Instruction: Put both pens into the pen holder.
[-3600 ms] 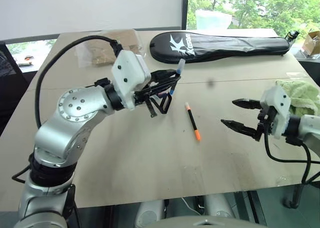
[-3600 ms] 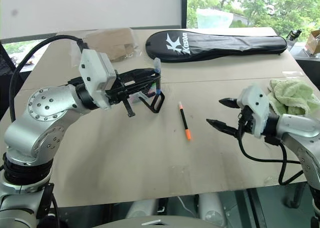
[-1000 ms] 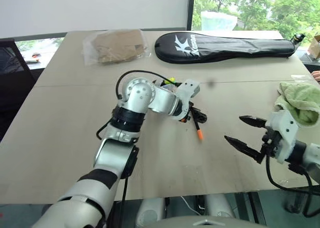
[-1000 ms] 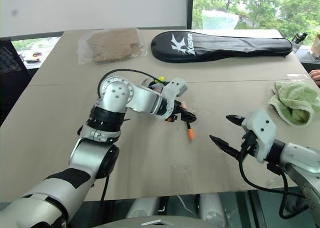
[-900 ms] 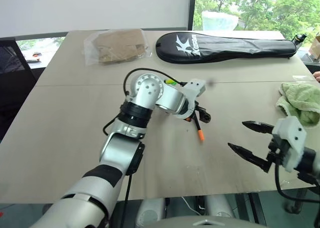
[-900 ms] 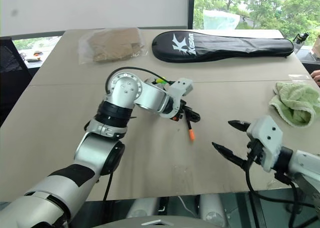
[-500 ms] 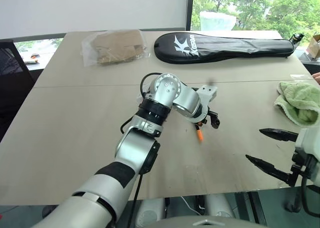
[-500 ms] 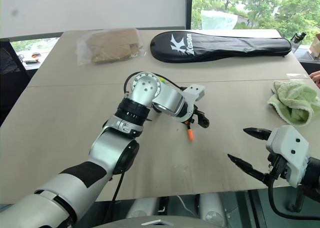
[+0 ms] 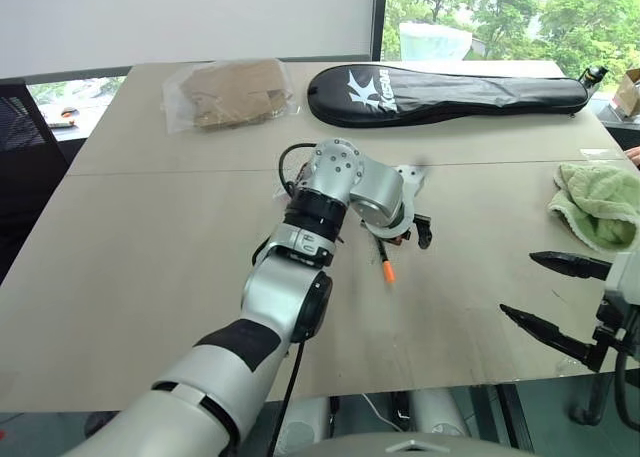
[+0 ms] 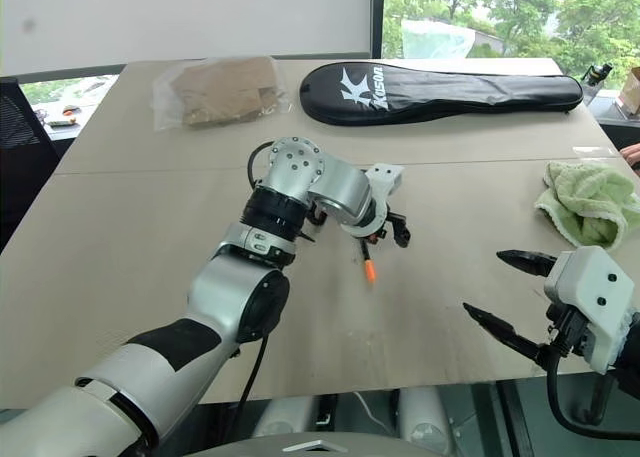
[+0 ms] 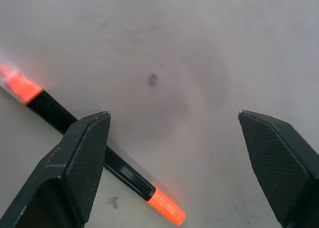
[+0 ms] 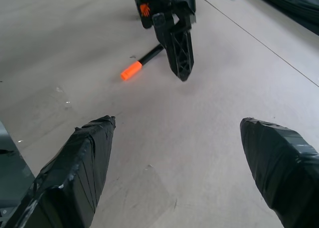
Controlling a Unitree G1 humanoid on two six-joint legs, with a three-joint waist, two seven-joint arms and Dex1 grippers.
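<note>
Left gripper was spread wide, empty, right above the pen, one finger beside its barrel. Pickup step; next I'd centre on the pen, then pinch. Right gripper sat well right of the pen, splayed, empty.

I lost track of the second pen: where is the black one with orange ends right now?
The black pen lies flat on the table near its middle, just below the open left hand, in the head views.
</note>
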